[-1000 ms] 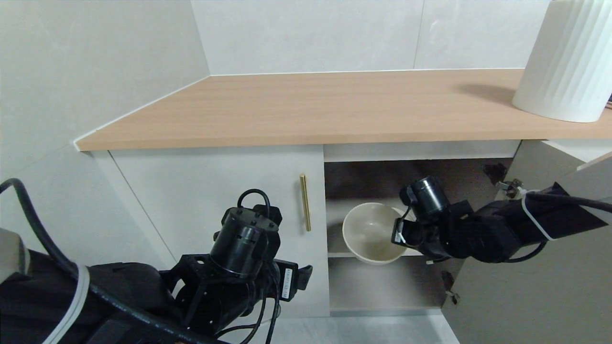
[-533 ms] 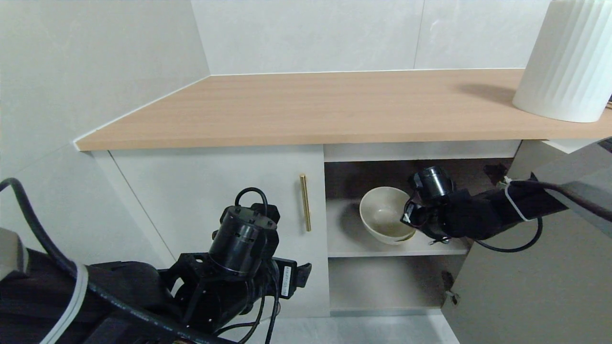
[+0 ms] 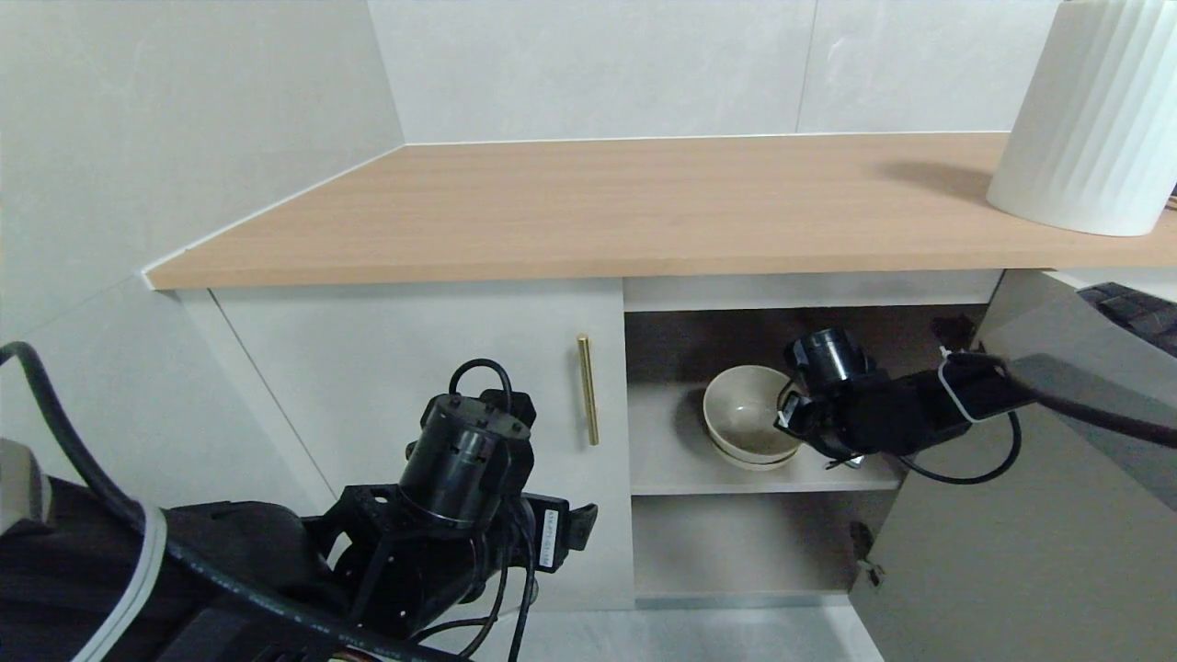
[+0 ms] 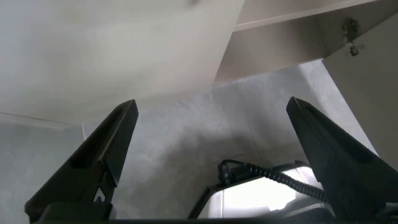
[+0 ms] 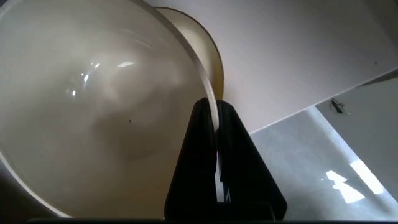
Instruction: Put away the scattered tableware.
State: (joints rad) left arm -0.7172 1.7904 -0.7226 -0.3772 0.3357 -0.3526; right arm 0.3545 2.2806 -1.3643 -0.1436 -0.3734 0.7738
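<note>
Nearest to the viewer, the robot's left arm is hanging low in front of a closed pale cupboard door. Its left gripper is pointing down at the grey floor, and its two dark fingers are spreading wide apart with nothing between them.

Just beside that door's slim gold handle, the other half of the cupboard is standing open, its door swinging out on the robot's right. The right arm is reaching inside over the upper shelf. The right gripper is pinching the rim of a cream bowl, one finger inside the rim. The bowl is tilting slightly and sitting on or in a second cream bowl on that shelf.

Above, a wooden counter is running along the pale wall, with a white ribbed container standing at its far right end.
</note>
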